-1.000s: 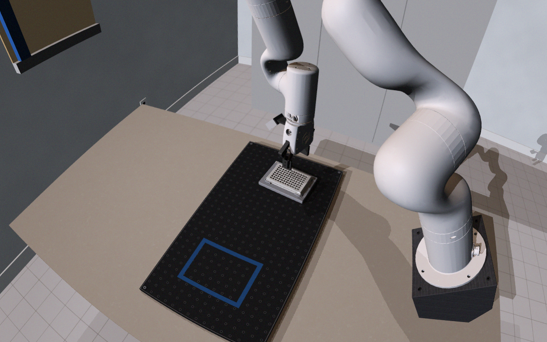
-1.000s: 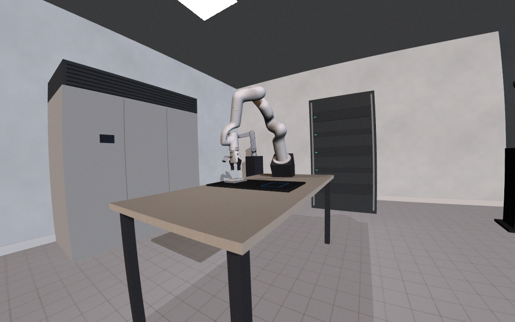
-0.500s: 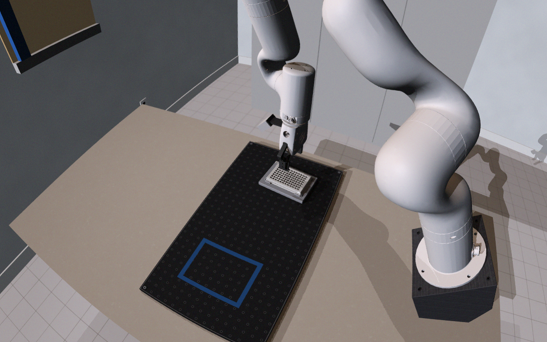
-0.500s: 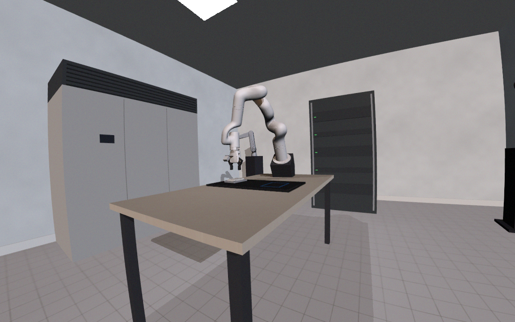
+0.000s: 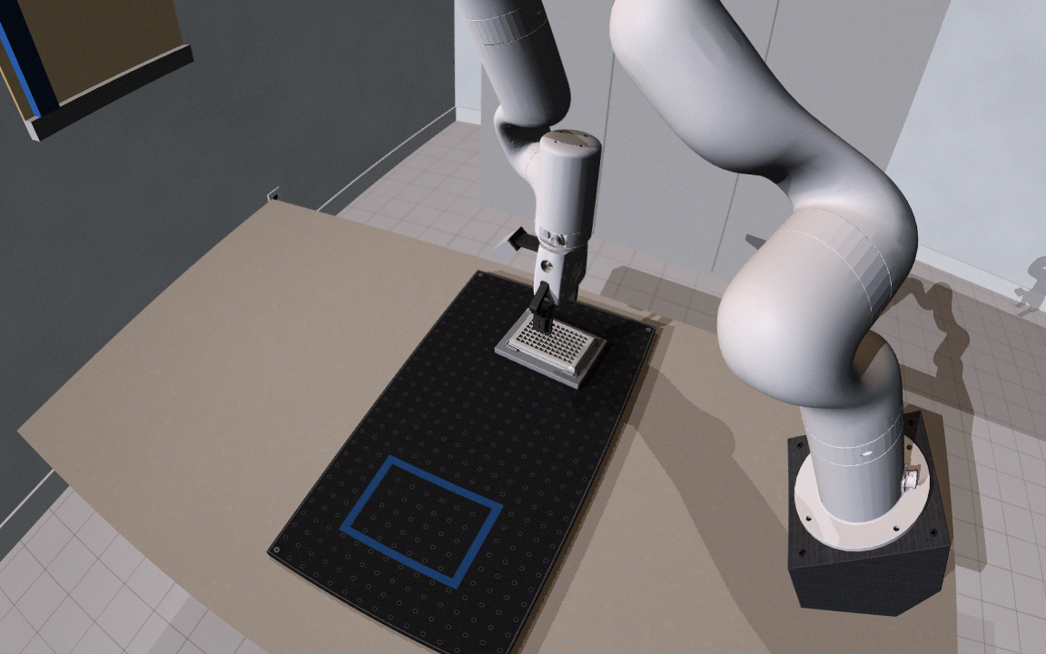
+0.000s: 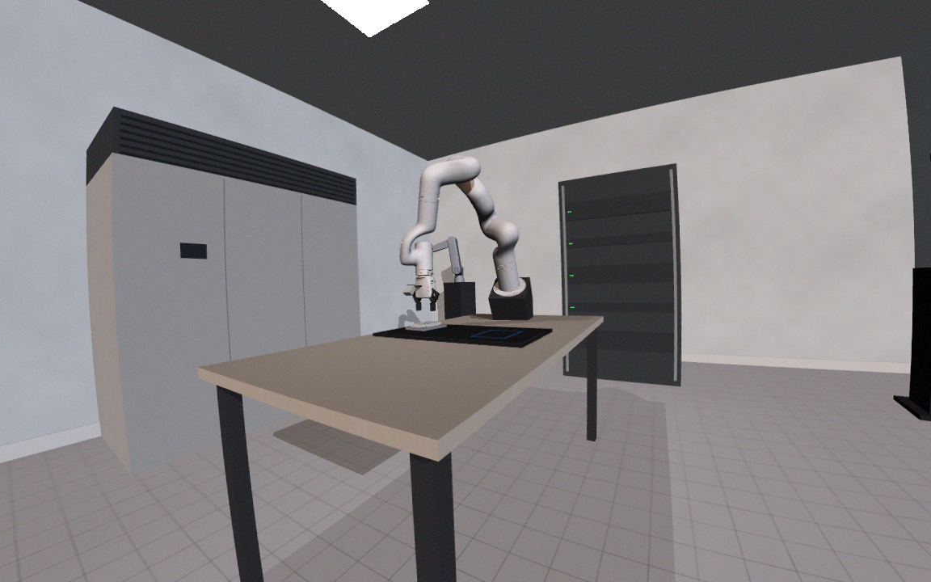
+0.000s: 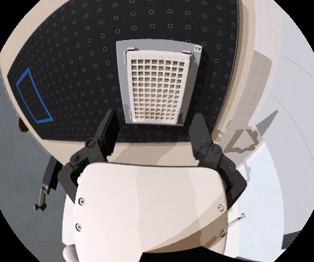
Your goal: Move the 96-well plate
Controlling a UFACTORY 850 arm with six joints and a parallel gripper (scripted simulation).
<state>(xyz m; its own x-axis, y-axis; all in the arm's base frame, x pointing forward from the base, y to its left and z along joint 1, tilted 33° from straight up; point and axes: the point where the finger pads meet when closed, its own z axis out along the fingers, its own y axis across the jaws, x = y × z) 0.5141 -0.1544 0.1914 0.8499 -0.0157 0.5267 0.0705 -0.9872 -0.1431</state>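
Hovering open hand [image 7: 153, 132], seemingly above nested 96-well plate [image 7: 157, 89].

- The white, rectangular 96-well plate [image 5: 553, 341] sits flat, wells up, in its grey nest [image 5: 584, 372].
- My blue taped outline [image 5: 421, 520] lies at seven o'clock from it, well apart.
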